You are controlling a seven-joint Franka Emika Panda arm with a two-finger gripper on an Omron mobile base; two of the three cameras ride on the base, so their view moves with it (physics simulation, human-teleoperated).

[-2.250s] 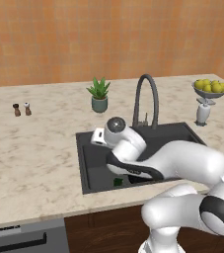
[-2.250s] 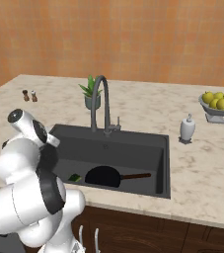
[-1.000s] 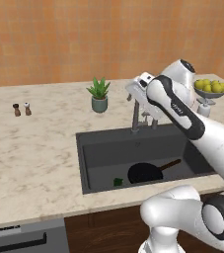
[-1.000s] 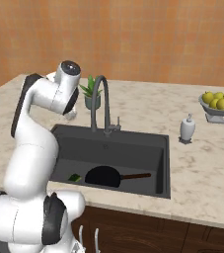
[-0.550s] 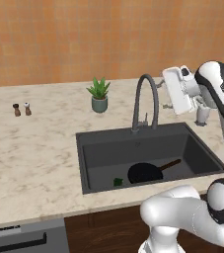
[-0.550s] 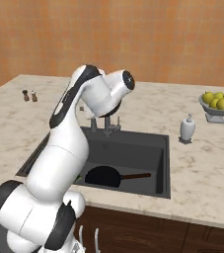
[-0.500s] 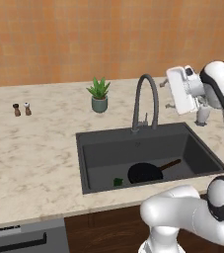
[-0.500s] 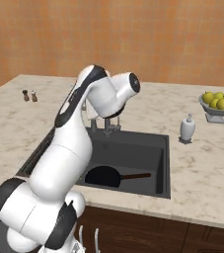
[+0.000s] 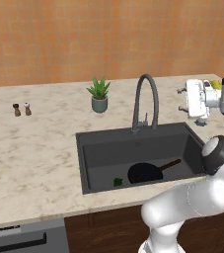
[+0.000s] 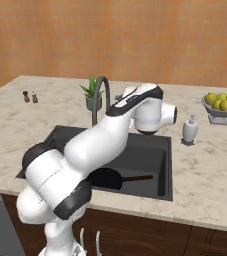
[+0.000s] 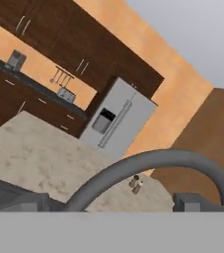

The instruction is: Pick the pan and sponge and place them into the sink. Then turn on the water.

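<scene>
Swinging our gripper (image 9: 182,99) up out of the sink (image 9: 96,148), jaws unreadable, we've left the pan (image 9: 145,173) and sponge (image 9: 118,182) inside and now face the tap (image 9: 145,101).

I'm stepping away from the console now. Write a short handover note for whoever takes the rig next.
Gripper: raised beside the tap, right of its arch; open or shut cannot be told.
Pan: lying in the sink, handle toward the right.
Sponge: on the sink floor, just left of the pan.
Done: both items placed.
Left: turn on the water; none is flowing yet.
</scene>
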